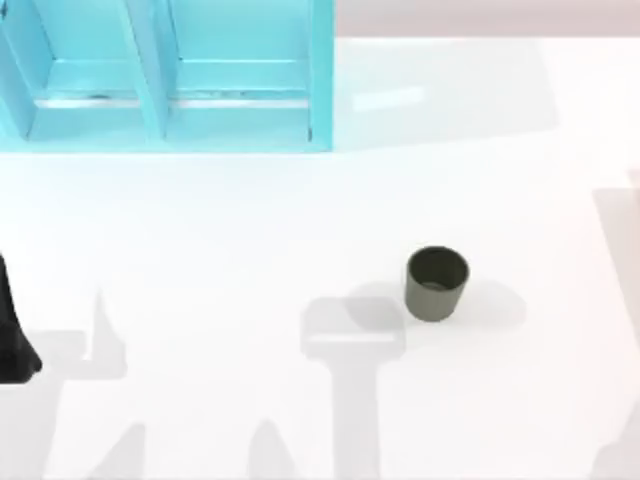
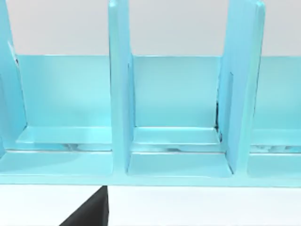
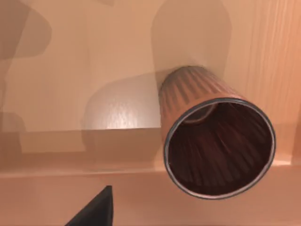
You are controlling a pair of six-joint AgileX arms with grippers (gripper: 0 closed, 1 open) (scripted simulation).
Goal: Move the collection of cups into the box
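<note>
White table [image 1: 200, 250] comes first, and at its far left stands the turquoise box [image 1: 240, 75], an open rack split by upright dividers into compartments. The left wrist view looks straight into these compartments, and the ones it shows hold nothing. The olive-green cup [image 1: 437, 285] stands upright on the right half of the table, mouth up, with open tabletop all round it. It is well apart from the box, which lies away to its left and toward the far edge. The reddish-pink cup [image 3: 214, 136], ribbed and dark maroon inside, sits on a tan surface [image 3: 56, 70] close under the right wrist camera, its mouth turned toward the lens. The right gripper [image 3: 94, 213] is a dark sliver near that cup. The left gripper [image 2: 91, 214] is another dark sliver just before the box front, with its arm at the table's left edge. Whether either claw is spread or pressed together cannot be told. I judge the pink cup the right arm's business. The olive cup, with its long axis vertical, lies far to the right of the left gripper, so it calls for a long reach or the right arm.
</note>
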